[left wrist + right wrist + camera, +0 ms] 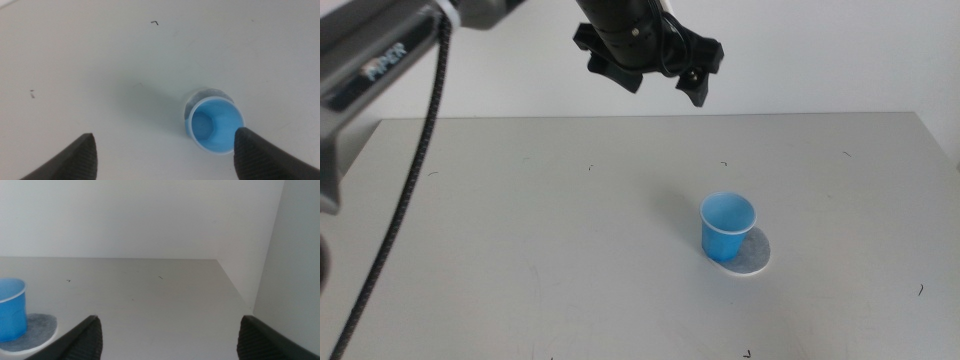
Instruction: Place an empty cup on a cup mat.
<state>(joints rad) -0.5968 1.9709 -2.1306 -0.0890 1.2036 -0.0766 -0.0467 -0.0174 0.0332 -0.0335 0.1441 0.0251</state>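
The blue cup [727, 225] stands upright and empty on the grey cup mat [756, 256], off-centre, so most of the mat shows on the cup's right. My left gripper [655, 80] hangs open high above the table, behind and left of the cup, holding nothing. From the left wrist view I look down into the cup [214, 125], with a sliver of the mat [210, 91] past its rim, and the left gripper [166, 135] spread wide. My right gripper [170, 320] waits open low at the table's side, seeing the cup [11, 307] and mat [40, 325].
The grey table [520, 250] carries only small dark marks. A white wall rises behind its far edge. The left arm's cable [415, 170] hangs down over the table's left side.
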